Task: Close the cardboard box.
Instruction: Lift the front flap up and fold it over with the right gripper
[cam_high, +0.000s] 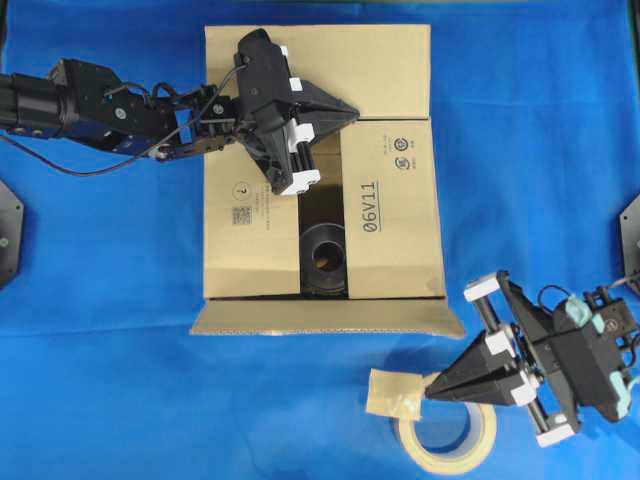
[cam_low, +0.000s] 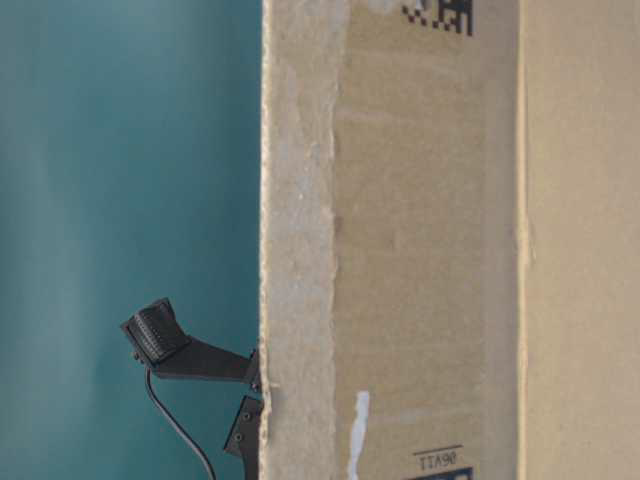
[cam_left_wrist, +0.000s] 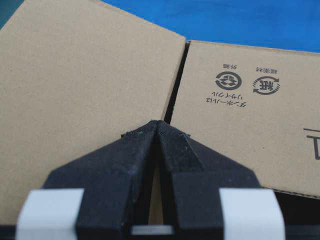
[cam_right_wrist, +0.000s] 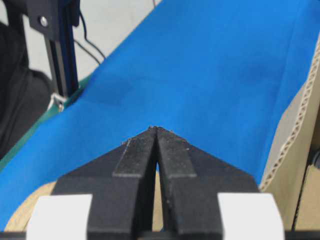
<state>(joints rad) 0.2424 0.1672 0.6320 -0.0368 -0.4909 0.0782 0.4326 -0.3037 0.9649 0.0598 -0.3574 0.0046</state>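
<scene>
Cardboard box (cam_high: 390, 215), frame centre: light, stiff corrugated flaps, best pushed near free edges; left gripper (cam_high: 352, 110) and right gripper (cam_high: 430, 392) closed, empty.

Overhead straight down; table-level close against cardboard box (cam_low: 420, 250).

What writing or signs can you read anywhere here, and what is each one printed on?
"06V11": on the right top flap of the cardboard box.
Two round recycling-type symbols with small Japanese lines: same flap, too small to quote.
Square code and a circled mark: on the left top flap, too small to read.
Black square code: on the outer face of the box's open front flap, cut off by the picture's edge.
</scene>
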